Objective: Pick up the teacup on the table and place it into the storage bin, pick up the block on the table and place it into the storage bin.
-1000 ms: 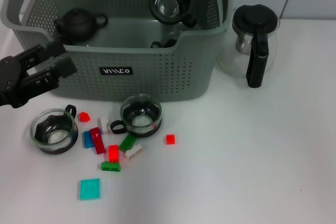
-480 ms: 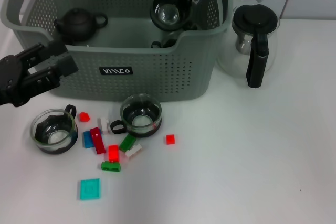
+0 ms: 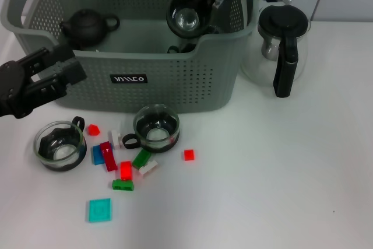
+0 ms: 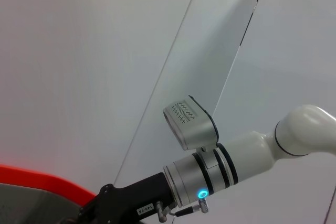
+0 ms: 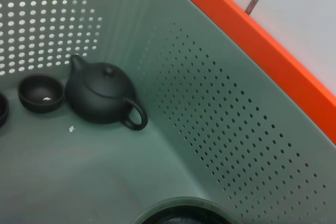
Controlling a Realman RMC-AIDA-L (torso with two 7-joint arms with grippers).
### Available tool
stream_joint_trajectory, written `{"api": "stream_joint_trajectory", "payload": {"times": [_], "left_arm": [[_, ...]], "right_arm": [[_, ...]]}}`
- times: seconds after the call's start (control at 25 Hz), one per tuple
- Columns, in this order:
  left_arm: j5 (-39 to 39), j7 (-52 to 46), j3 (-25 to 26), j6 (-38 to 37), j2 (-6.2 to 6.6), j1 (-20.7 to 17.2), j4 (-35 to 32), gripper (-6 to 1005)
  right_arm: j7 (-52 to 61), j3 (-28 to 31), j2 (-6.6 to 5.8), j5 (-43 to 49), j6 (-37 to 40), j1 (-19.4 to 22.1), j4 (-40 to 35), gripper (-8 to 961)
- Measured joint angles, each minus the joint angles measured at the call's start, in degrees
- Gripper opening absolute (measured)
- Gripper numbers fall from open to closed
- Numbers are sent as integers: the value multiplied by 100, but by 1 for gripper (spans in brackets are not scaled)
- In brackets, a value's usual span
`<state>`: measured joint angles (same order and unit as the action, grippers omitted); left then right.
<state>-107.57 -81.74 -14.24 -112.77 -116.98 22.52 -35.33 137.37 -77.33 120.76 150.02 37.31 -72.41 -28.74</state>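
My right gripper [image 3: 205,11] is shut on a glass teacup [image 3: 187,16] and holds it inside the right half of the grey-green storage bin [image 3: 134,77], below the rim. The cup's rim shows at the edge of the right wrist view [image 5: 184,214]. Two more glass teacups [image 3: 59,145] [image 3: 156,127] stand on the table in front of the bin. Several small blocks [image 3: 123,167] lie between them, with a red block [image 3: 189,154] to the right and a teal tile [image 3: 99,209] nearer me. My left gripper [image 3: 73,67] is open and empty at the bin's front left.
A black teapot [image 3: 87,25] sits in the bin, also seen in the right wrist view [image 5: 102,98] beside a small black cup [image 5: 39,92]. A glass coffee pot [image 3: 280,48] with a black handle stands right of the bin.
My right gripper has lowered the held teacup slightly inside the bin. The left arm and the things on the table have not moved.
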Motion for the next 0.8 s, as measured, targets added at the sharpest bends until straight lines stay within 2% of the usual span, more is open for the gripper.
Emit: {"api": "stream_joint_trajectory", "payload": {"times": [0.8], "left_arm": [[0, -14, 36, -26, 0, 35, 0, 793]], "right_arm": [[6, -98, -23, 23, 81, -27, -16, 193]]}}
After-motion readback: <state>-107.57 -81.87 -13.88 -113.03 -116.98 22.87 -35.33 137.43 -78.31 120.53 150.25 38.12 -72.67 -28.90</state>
